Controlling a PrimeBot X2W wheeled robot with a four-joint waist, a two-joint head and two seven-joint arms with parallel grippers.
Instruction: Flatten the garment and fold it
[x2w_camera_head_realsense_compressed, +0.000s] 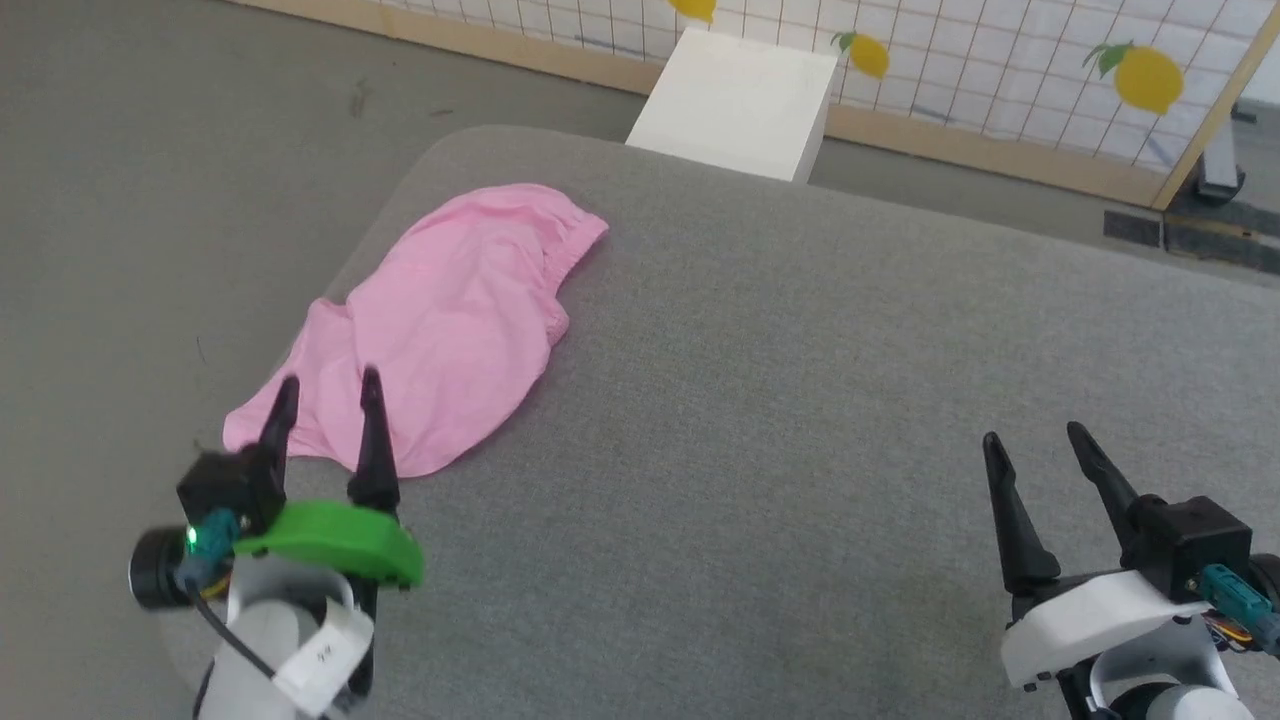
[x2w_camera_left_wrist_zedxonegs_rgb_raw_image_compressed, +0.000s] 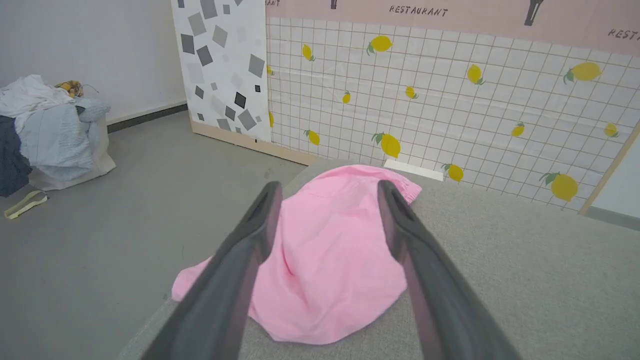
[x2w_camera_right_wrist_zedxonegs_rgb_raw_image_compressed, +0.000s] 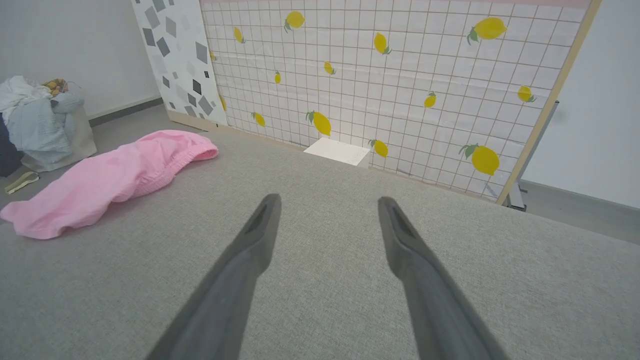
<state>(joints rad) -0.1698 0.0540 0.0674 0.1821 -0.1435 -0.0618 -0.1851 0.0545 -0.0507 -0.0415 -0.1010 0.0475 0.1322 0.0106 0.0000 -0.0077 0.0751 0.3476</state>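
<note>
The garment lies crumpled at 10 o'clock on the grey table, neither flattened nor folded. The left gripper, jaws apart and empty, hovers at its near edge; the right gripper, also apart, sits at 4 o'clock.

The garment lies crumpled near the left tool, fingers parted.
</note>
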